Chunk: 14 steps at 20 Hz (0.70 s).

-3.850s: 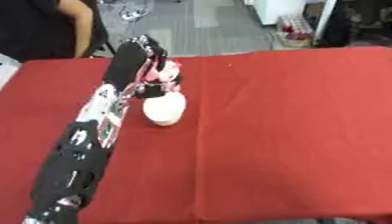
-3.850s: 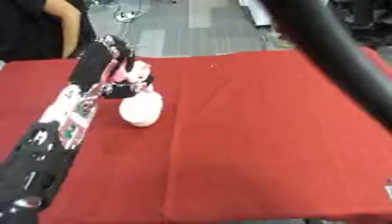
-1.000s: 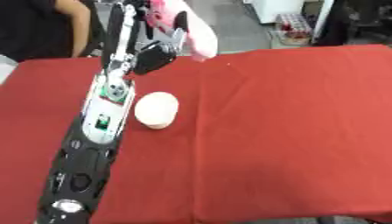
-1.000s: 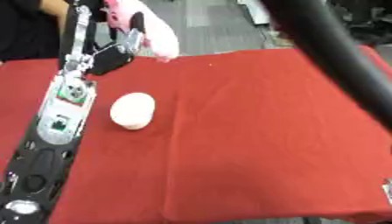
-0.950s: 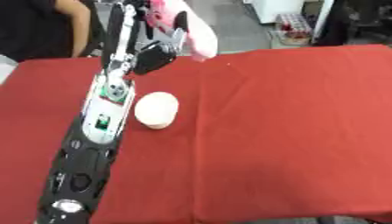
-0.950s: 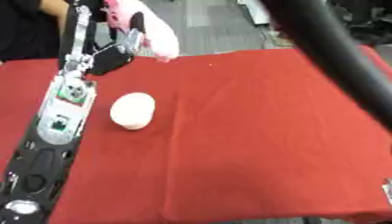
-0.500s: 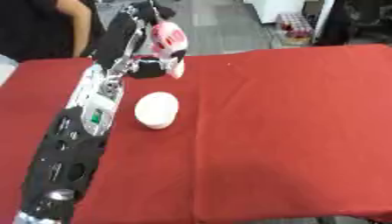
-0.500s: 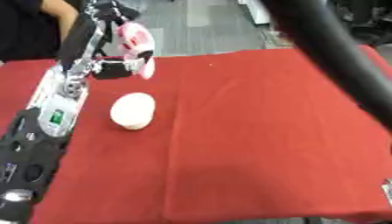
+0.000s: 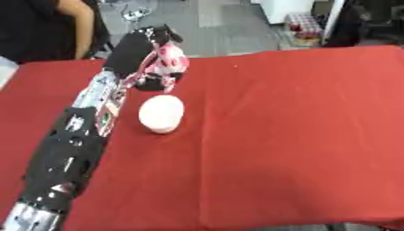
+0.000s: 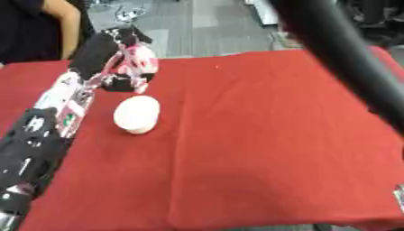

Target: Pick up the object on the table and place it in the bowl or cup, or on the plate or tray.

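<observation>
While clamped on a pink object [image 9: 169, 61], left hand [image 9: 150, 63] above white cup [image 9: 161, 113], red table [image 9: 300, 117]

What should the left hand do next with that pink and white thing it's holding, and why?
Probably bring it toward the robot and down over the white cup. The left hand has its fingers curled round the pink and white object, which sits just beyond the cup, not over its opening. The cup stands on the red tablecloth, apparently empty.
</observation>
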{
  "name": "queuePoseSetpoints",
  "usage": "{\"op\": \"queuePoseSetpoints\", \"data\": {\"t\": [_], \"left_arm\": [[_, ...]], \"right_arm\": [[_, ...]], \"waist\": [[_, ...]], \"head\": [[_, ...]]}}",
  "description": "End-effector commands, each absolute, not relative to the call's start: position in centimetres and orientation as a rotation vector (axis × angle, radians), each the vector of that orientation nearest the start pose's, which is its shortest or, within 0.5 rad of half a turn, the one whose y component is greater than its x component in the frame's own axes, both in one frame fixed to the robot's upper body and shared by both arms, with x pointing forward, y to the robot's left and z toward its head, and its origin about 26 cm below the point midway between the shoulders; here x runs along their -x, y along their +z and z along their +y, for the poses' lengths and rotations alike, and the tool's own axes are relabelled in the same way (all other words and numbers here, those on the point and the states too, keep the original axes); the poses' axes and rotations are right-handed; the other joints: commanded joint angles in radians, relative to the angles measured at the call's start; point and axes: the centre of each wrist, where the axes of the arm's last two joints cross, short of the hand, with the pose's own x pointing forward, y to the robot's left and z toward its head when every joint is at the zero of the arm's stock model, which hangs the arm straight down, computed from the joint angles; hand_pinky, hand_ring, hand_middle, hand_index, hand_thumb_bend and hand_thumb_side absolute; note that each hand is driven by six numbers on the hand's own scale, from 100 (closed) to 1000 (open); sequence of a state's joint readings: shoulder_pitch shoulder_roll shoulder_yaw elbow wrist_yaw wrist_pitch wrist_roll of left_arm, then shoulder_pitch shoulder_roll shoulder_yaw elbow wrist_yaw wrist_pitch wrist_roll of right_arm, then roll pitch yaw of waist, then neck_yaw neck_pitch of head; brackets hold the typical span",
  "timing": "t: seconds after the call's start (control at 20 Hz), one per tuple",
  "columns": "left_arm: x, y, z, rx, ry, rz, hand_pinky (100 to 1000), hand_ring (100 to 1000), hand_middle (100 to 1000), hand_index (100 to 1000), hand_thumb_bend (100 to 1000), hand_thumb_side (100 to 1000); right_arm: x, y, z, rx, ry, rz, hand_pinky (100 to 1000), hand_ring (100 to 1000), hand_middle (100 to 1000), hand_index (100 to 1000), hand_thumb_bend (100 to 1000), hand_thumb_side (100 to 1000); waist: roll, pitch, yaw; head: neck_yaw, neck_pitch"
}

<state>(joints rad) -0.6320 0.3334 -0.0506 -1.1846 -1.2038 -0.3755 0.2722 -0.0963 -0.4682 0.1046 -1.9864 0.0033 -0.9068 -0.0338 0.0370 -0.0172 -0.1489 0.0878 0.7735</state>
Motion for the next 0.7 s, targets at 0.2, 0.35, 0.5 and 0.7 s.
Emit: {"op": "queuePoseSetpoints", "data": {"t": [0.2, 0.35, 0.5, 0.7], "left_arm": [[-43.15, 12.40, 28.44, 1.740, 1.924, 2.561, 371, 624, 705, 809, 448, 245], [-43.14, 12.30, 28.50, 1.740, 1.989, 2.532, 375, 627, 709, 810, 445, 254], [-43.15, 12.26, 28.51, 1.737, 2.017, 2.519, 389, 635, 713, 811, 468, 260], [-43.20, 12.20, 28.60, 1.735, 2.069, 2.475, 440, 667, 735, 825, 565, 297]], "right_arm": [[-27.45, 15.04, -27.94, 0.074, -0.780, 3.198, 480, 596, 808, 844, 100, 839], [-27.45, 15.04, -27.95, 0.074, -0.780, 3.198, 481, 596, 808, 844, 100, 839], [-27.45, 15.04, -27.94, 0.074, -0.782, 3.197, 481, 597, 808, 844, 100, 839], [-27.45, 15.05, -27.93, 0.075, -0.784, 3.196, 481, 597, 809, 844, 100, 839]], "waist": [[-0.002, -0.009, 0.000], [-0.002, -0.009, 0.000], [-0.002, -0.009, 0.000], [-0.002, -0.009, -0.001]], "head": [[-0.013, -0.003], [-0.014, -0.003], [-0.014, -0.003], [-0.014, -0.003]]}}
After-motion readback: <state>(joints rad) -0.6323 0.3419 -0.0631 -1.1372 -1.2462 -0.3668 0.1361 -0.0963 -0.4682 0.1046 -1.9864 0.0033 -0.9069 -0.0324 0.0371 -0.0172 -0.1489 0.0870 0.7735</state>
